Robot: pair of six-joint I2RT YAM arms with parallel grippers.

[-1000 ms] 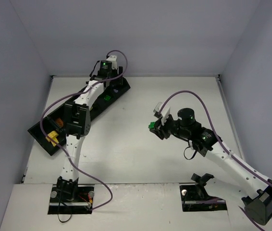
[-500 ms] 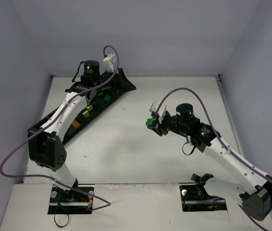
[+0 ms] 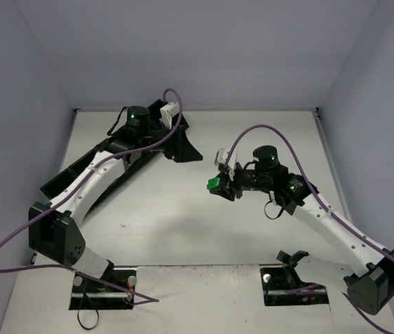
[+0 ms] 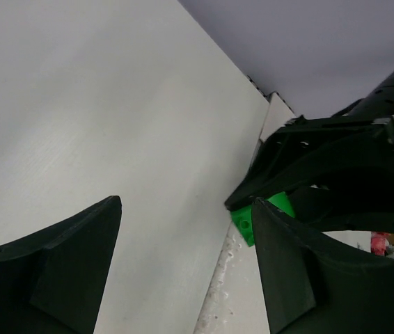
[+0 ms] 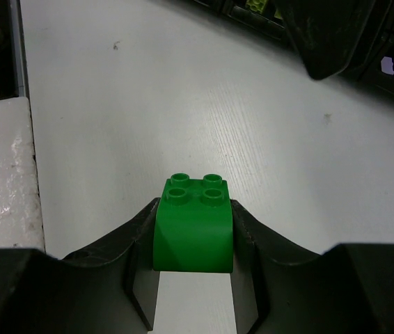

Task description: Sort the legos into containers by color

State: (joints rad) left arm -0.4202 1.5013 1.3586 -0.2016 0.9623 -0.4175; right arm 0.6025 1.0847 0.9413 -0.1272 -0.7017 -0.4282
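One green lego point(image 5: 193, 233) is sitting pinched in the right gripper point(image 3: 223, 182), the jaws clamping its two flat side faces and the four studs pointing away from the wrist. It is hanging over the middle of the table point(image 3: 183, 216), well right of the black tray point(image 3: 63, 179). The left gripper point(image 4: 185, 209) is hovering by the tray's far end, jaws standing apart and carrying nothing. The brick is looking light, rigid and smooth, so probably slipping easily on its curved face. The flat sides are seeming the safest hold, and it is likely tolerating a short drop into a compartment.
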